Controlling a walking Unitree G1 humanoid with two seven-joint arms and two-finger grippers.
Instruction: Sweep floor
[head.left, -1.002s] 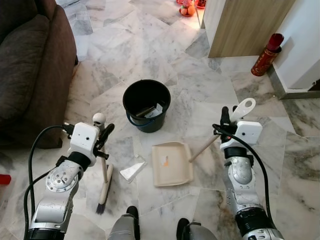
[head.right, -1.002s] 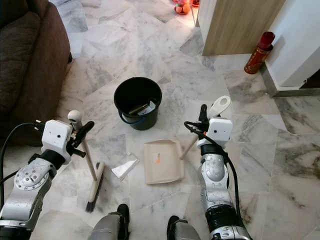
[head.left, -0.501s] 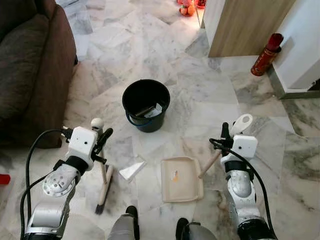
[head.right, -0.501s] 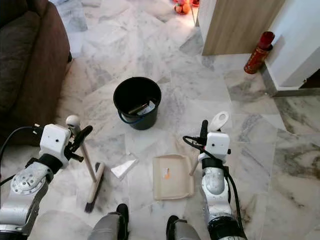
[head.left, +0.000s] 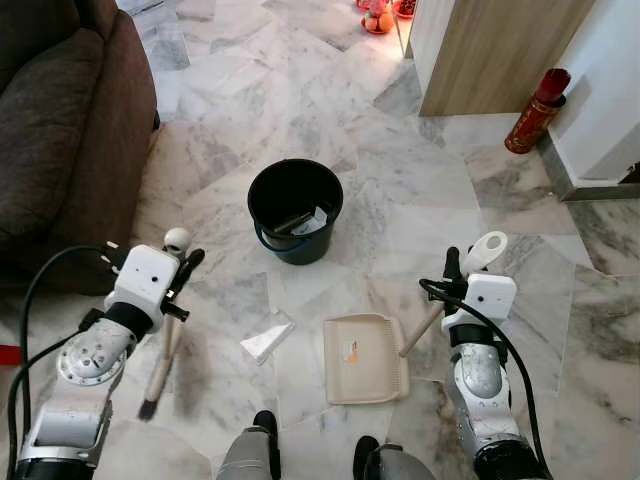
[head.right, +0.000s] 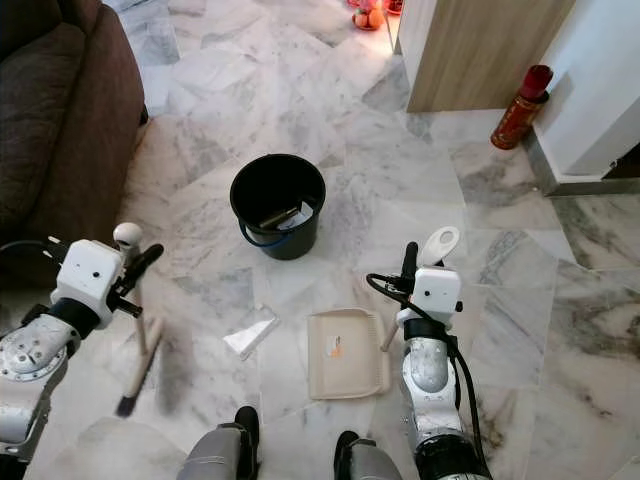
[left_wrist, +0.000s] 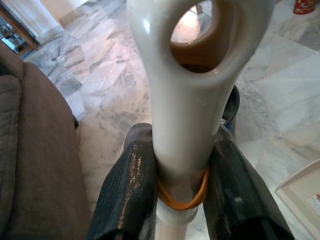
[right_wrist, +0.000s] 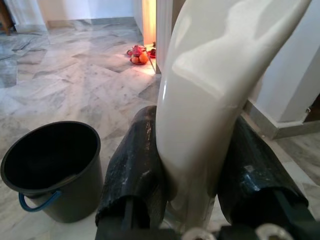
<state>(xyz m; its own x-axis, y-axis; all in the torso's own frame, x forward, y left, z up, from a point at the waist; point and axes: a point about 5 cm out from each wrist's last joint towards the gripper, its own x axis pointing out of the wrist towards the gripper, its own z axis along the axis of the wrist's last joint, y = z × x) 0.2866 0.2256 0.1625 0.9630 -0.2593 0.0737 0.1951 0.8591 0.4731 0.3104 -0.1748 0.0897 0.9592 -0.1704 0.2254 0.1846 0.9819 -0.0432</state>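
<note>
scrap (head.left: 267, 337) lies on the floor just left of the dustpan (head.left: 364, 358), which the right gripper (right_wrist: 192, 165) clamps by its handle, mouth facing it. left gripper (left_wrist: 172, 175) clamps the broom (head.left: 160, 362) farther left, likely ready to push it in.

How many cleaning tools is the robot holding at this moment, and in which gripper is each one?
2. The brush is in the left gripper, on the sofa side of the floor. The dustpan is held by its handle in the right gripper, lying flat before the black bucket.
</note>
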